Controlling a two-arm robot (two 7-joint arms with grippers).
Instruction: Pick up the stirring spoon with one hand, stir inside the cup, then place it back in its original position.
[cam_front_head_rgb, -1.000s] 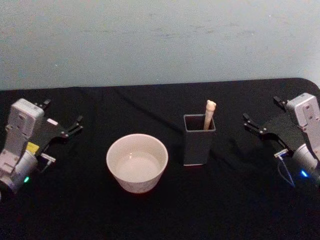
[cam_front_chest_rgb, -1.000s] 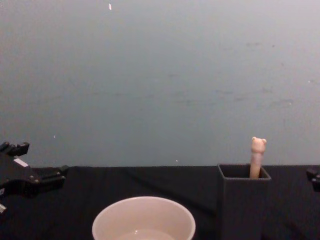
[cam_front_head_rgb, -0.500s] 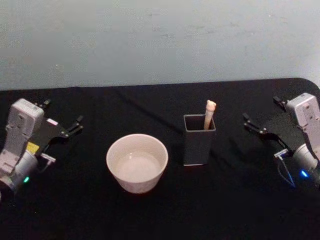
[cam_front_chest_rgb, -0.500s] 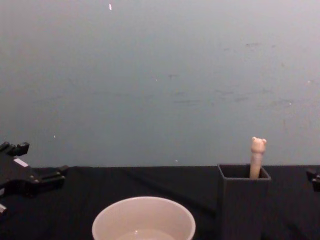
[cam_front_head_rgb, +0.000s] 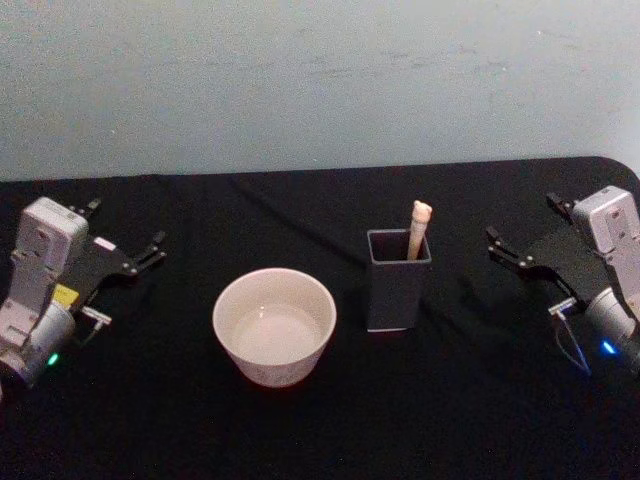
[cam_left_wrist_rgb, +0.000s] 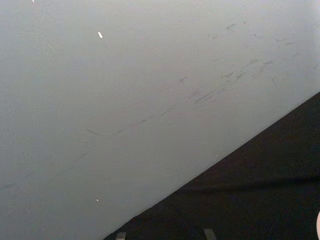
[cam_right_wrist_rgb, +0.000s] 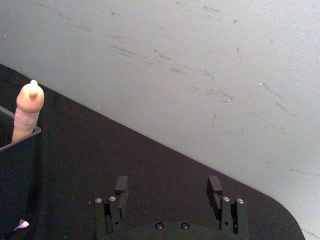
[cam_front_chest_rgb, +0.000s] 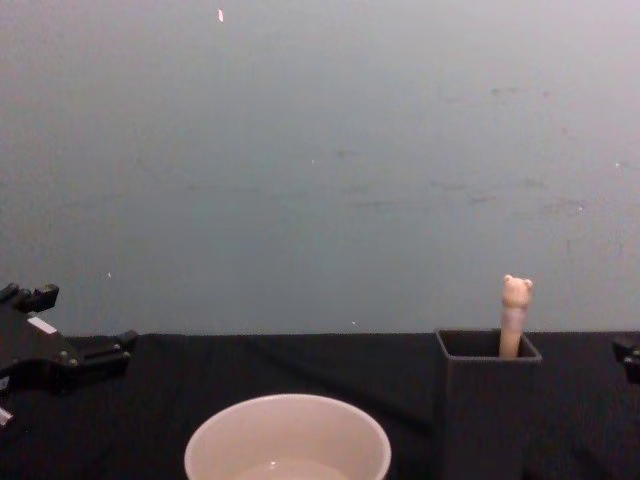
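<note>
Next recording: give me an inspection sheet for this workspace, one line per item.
surface: black cloth-covered table, flat.
holder: upright, near the middle of the table.
stirring spoon: standing in the holder, bear head above its rim.
cup: upright, on the robot's left of the holder, not touching it.
clutter: nothing seen.
left tool: open, holding nothing, idle at the table's left side.
right tool: open, holding nothing, idle at the table's right side.
cables: thin wire by the right wrist.
surroundings: scuffed pale wall behind the table.
</note>
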